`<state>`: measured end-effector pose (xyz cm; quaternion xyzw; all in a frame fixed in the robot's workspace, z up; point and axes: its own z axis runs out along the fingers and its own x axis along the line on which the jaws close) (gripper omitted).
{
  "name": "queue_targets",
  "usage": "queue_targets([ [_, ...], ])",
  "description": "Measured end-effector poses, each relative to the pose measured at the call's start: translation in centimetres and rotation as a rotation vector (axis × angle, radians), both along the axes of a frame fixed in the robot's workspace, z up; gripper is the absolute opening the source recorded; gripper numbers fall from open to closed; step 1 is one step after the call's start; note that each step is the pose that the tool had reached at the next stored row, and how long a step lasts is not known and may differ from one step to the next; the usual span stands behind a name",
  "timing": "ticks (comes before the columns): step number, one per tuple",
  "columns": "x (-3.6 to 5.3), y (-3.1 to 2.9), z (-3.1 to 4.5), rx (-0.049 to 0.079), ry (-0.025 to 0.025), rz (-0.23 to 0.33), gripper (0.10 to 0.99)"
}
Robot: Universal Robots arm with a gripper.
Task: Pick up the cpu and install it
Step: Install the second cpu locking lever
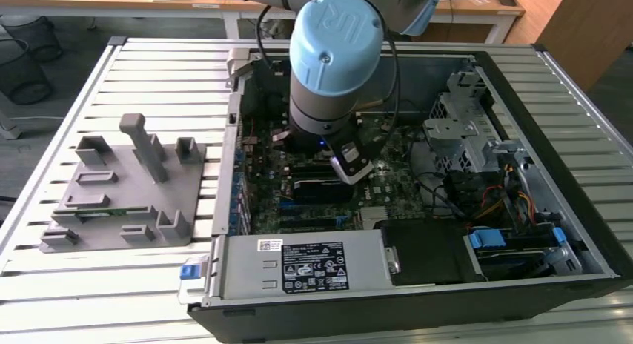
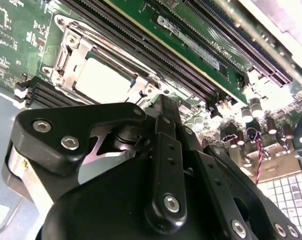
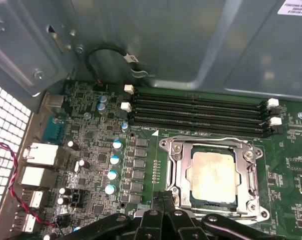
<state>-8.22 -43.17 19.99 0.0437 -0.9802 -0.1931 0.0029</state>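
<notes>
Arm: one blue-capped Universal Robots arm point(image 1: 331, 62) is reaching down into the open computer case point(image 1: 583, 233), over the motherboard point(image 1: 396, 184).

Gripper: the black gripper point(image 3: 163, 202) is hovering just beside the socket; in both wrist views its fingers point(image 2: 166, 125) are lying pressed together with nothing between them.

Cpu: one cpu point(image 3: 212, 175), silver-topped with a thin dark rim, is sitting flat inside the socket, apart from the fingertips; it is also showing in the second wrist view point(image 2: 101, 80).

Socket: one metal-framed socket point(image 3: 173, 170) is surrounding the cpu on the green board.

Memory slots: four long black slots point(image 3: 201, 112) are running side by side just beyond the socket, with white clips at their ends.

Capacitors: several blue-topped cans point(image 3: 111, 175) are standing in a column beside the socket.

Fixture tray: one grey plastic fixture tray point(image 1: 129, 192) is lying on the slatted table point(image 1: 99, 299), at the exterior view's left of the case.

Power supply: one silver box point(image 1: 307, 266) is occupying the near edge of the case.
</notes>
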Motion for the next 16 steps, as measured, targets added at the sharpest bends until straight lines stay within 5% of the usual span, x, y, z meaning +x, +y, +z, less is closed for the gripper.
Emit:
queue_targets([
  [16, 0.0, 0.0, 1.74, 0.0, 0.0, 0.0, 0.106],
])
